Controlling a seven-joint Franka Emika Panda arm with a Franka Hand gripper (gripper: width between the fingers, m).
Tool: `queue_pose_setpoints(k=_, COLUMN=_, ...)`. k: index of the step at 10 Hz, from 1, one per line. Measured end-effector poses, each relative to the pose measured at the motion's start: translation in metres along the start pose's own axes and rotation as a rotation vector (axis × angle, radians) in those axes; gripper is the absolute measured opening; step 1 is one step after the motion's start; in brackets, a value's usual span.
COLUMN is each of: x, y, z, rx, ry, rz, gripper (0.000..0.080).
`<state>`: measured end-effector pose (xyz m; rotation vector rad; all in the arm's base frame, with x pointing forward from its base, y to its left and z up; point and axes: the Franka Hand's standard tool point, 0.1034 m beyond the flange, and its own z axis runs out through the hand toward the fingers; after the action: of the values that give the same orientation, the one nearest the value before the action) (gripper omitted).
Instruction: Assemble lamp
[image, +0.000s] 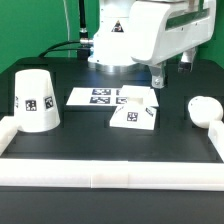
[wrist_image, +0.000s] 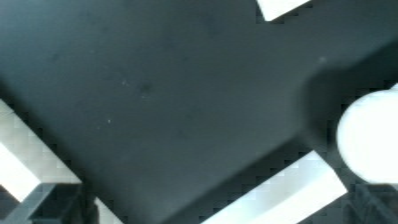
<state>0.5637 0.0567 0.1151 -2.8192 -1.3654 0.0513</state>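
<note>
The white tapered shade (image: 35, 100) stands on the black table at the exterior view's left. The flat square base (image: 133, 115) lies near the middle, with tags on its sides. The rounded bulb (image: 205, 108) lies at the exterior view's right, next to the rail. My gripper (image: 170, 70) hangs above the table between the base and the bulb, open and empty. In the wrist view the bulb (wrist_image: 365, 130) shows as a white round shape. A white corner (wrist_image: 285, 8), probably the base, shows at the edge. My gripper (wrist_image: 205, 215) has its dark fingertips (wrist_image: 45, 205) far apart.
The marker board (image: 95, 97) lies flat behind the base. White rails (image: 110, 176) edge the table at the front and sides; one crosses the wrist view (wrist_image: 285, 190) diagonally. The arm's white body (image: 150, 35) stands behind the parts.
</note>
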Motion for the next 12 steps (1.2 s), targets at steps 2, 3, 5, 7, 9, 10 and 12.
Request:
queue_pose_setpoints(k=2, x=0.0, y=0.0, z=0.0, rx=0.0, ry=0.0, rz=0.0, gripper=0.0699)
queue_pose_setpoints(k=3, x=0.0, y=0.0, z=0.0, rx=0.0, ry=0.0, rz=0.0, gripper=0.0699)
queue_pose_setpoints(k=5, x=0.0, y=0.0, z=0.0, rx=0.0, ry=0.0, rz=0.0, gripper=0.0699)
queue_pose_setpoints(k=7, x=0.0, y=0.0, z=0.0, rx=0.0, ry=0.0, rz=0.0, gripper=0.0699)
queue_pose_setpoints(k=9, x=-0.02, y=-0.006, z=0.004, rx=-0.014, ry=0.007, rz=0.013, gripper=0.0699)
queue_pose_setpoints(k=10, x=-0.042, y=-0.017, z=0.007, rx=-0.012, ry=-0.004, rz=0.026, gripper=0.0699)
queue_pose_setpoints(k=12, x=-0.067, y=-0.023, z=0.013, rx=-0.01, ry=-0.013, rz=0.041, gripper=0.0699)
